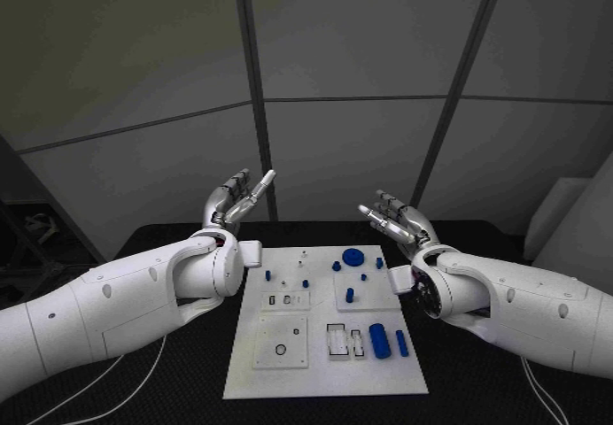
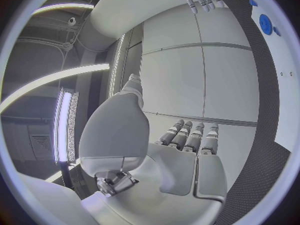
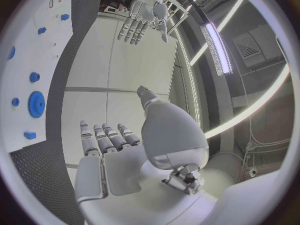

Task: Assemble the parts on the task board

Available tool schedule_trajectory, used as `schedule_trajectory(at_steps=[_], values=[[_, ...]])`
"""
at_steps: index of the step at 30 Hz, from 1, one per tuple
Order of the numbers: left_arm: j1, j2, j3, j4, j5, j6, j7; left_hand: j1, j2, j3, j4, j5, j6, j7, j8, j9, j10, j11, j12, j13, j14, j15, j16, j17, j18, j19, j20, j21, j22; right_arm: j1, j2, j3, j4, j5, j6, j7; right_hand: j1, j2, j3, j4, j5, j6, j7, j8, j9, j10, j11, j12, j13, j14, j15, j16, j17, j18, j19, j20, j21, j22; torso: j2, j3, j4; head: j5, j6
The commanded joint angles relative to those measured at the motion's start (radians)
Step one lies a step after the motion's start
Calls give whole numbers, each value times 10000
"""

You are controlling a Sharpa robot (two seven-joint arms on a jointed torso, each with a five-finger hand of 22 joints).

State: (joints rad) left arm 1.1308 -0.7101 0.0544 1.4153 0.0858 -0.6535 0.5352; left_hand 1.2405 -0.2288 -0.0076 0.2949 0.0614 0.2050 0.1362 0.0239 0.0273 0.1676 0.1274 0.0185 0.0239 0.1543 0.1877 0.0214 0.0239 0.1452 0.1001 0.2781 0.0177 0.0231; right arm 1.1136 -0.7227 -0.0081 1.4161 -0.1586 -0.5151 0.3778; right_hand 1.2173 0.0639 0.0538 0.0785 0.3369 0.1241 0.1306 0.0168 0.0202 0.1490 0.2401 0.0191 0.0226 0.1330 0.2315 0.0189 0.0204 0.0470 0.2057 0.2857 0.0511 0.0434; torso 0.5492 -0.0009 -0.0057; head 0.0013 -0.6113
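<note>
We see a black table (image 1: pixel 153 243) with a fine woven-looking surface, where the right wrist view shows it close. At its middle lies the task board (image 1: pixel 256 376), a flat, matte white rectangular plate, one in number. On it sit three raised white rectangular blocks (image 1: pixel 281 342), some with slots or a round hole cut in.

Two white, smooth-shelled arms reach in, one from each side. The left hand (image 1: pixel 234 204), silver and segmented, is raised above the board's far left corner, fingers spread, holding nothing. The right hand (image 1: pixel 398 217) is raised beyond the far right corner, fingers likewise apart and empty.

The parts are blue and look like plastic. We count one toothed gear (image 1: pixel 353 257) at the board's far edge, one thick cylinder (image 1: pixel 379 341) near the right edge, one slimmer bar (image 1: pixel 401 343) just beside it, and several small pegs (image 1: pixel 350 294) scattered across the middle. We can read no writing or labels on anything.
</note>
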Motion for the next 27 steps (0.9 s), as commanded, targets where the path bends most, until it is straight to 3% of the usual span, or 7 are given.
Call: schedule_trajectory(at_steps=[1,3,4,8,12,18,27], values=[[16,12,10,-1,132,366,290,219,-29,6,62,64,117,329,49,19,145,77,72,21,300,94,87,46,202,60,114,92,24,58,42,-4,-108,-888,1237,-570,1082,-11,210,-599,137,1365,1620,299,170,1646,212,302,162,1831,197,361,184,374,1082,69,572,284,2,-1,-1,0,1],[16,12,10,-1,132,366,290,271,-7,28,60,55,219,405,68,32,250,151,89,34,518,134,128,73,184,141,129,127,45,67,50,-5,-130,-921,1287,-595,1374,-73,313,-867,129,2400,1609,565,312,3038,239,631,316,3111,197,691,320,538,1655,76,847,421,2,-1,-1,0,1],[18,-185,9,-8,132,478,235,328,37,65,58,42,332,480,87,45,393,235,110,50,667,139,155,87,170,216,128,158,63,90,-105,-3,-254,-2734,541,-307,1502,-97,370,-999,133,2912,1598,679,367,3726,218,763,361,3692,152,812,350,602,1921,59,983,482,25,3,-24,-69,-191],[19,-307,6,15,130,590,222,718,309,322,38,-15,1233,859,286,160,1390,656,305,161,1714,226,417,213,120,806,169,388,198,142,-95,-3,-450,-3793,275,-317,1816,-164,604,-1365,147,5034,1422,1146,566,6460,-65,1280,495,6051,-139,1277,458,907,3006,54,1522,712,69,2,-31,-83,-216],[18,-474,1,85,36,724,222,1429,1006,867,-79,-75,3646,1103,845,421,4943,1188,1131,484,5036,324,1330,541,-59,3979,128,1684,879,246,-88,-2,-685,-5026,182,-429,1885,-334,1129,-1660,150,7179,1137,1364,575,7776,-381,1259,403,7535,-494,1369,440,1251,4007,58,2034,875,149,22,-42,-73,-176],[17,-786,-1,332,-524,1049,46,2083,1456,1082,-753,-70,6526,977,1458,633,7690,628,1815,553,7643,-271,2033,721,400,6169,25,2627,1223,470,-54,-1,-949,-6611,619,-850,1670,-687,1936,-1751,-13,8074,903,1235,479,8819,-641,974,388,8663,-806,1338,469,1383,4848,-67,2525,1000,302,38,-54,-98,-132],[16,-1489,-1,1183,-1321,1608,-373,2199,1640,1103,-1371,-94,7739,686,1366,455,9182,216,1606,423,9393,-792,2178,1015,395,7985,-533,3315,1449,929,31,-1,-1175,-9651,1858,-2233,1453,-1326,2652,-1850,40,8837,576,1142,513,9956,-1064,685,420,10498,-1392,1643,724,1397,6264,-670,3421,1309,598,8,31,-192,-68]])
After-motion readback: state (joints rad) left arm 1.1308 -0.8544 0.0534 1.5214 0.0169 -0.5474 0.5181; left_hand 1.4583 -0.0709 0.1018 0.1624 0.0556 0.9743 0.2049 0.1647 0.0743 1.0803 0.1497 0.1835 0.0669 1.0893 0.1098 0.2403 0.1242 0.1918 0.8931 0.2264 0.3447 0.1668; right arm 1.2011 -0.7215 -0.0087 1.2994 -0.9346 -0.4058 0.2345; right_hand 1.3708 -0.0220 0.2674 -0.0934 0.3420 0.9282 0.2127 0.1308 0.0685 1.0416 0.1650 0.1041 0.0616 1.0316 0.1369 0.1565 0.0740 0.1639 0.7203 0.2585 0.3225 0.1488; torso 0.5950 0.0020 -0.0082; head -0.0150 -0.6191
